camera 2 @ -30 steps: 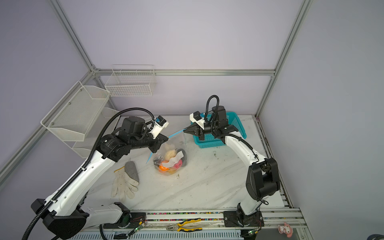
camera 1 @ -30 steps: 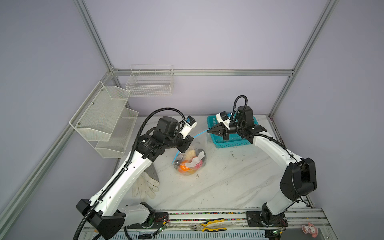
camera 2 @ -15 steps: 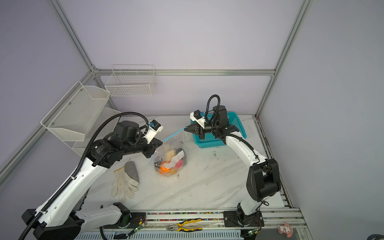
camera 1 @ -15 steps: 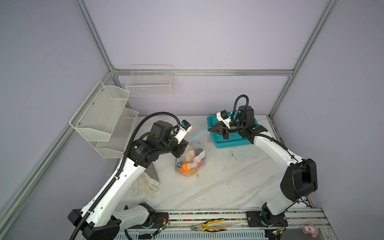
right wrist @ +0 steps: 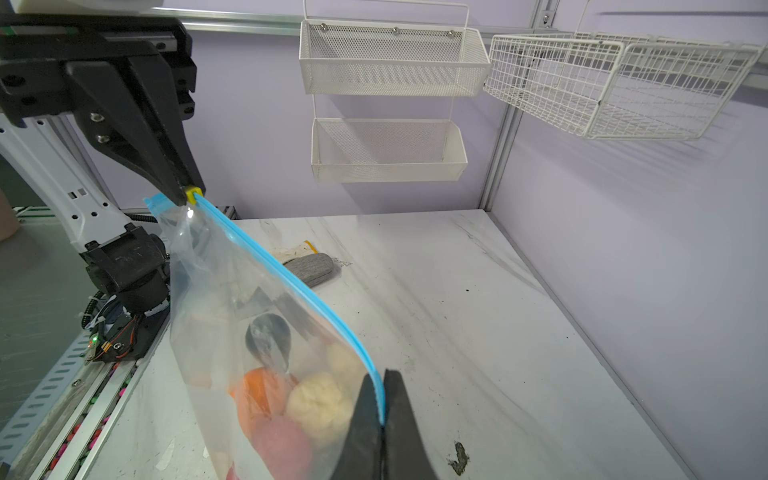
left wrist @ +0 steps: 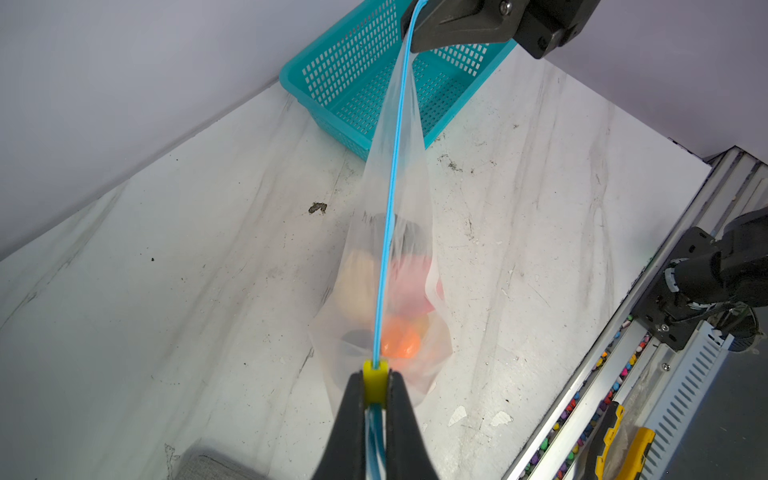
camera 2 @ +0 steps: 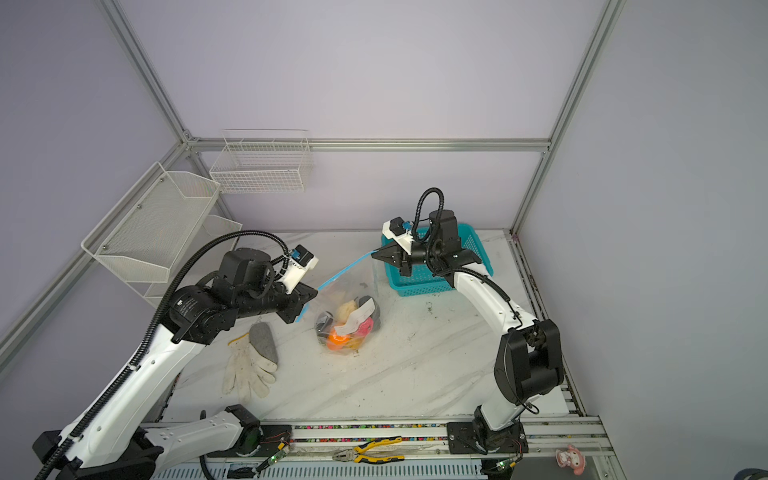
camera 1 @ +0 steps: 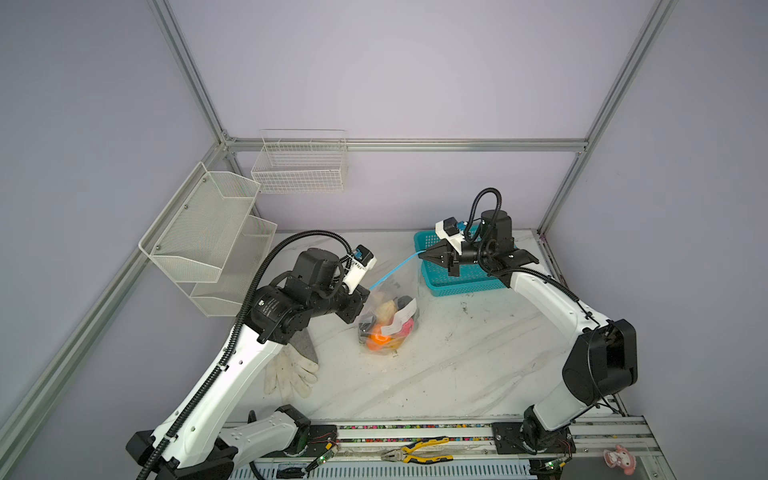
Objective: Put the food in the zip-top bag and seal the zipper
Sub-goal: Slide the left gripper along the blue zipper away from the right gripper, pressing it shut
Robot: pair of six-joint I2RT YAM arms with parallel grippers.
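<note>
We are mid-seal, food [right wrist: 316, 399] inside the zip-top bag [right wrist: 216, 291]: left gripper [left wrist: 375, 380] clamps the slider [left wrist: 375, 370], right gripper [right wrist: 381, 399] pinches the zipper [left wrist: 392, 199]. Next, pull the slider fully home.

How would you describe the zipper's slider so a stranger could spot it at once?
Start at the marble table, then the clear bag of toy food. Follow its blue zipper to the left end effector: the slider pinched there is the only small yellow block.

walls [camera 1: 415, 83] plain lavender; evenly lit | frame [camera 1: 415, 144] aluminium rails along the corners | table [camera 1: 457, 365] white marbled top; scuffed | mesh shelf [camera 1: 208, 232] two-tier, white, left wall | wire basket [camera 1: 299, 166] white, back wall
</note>
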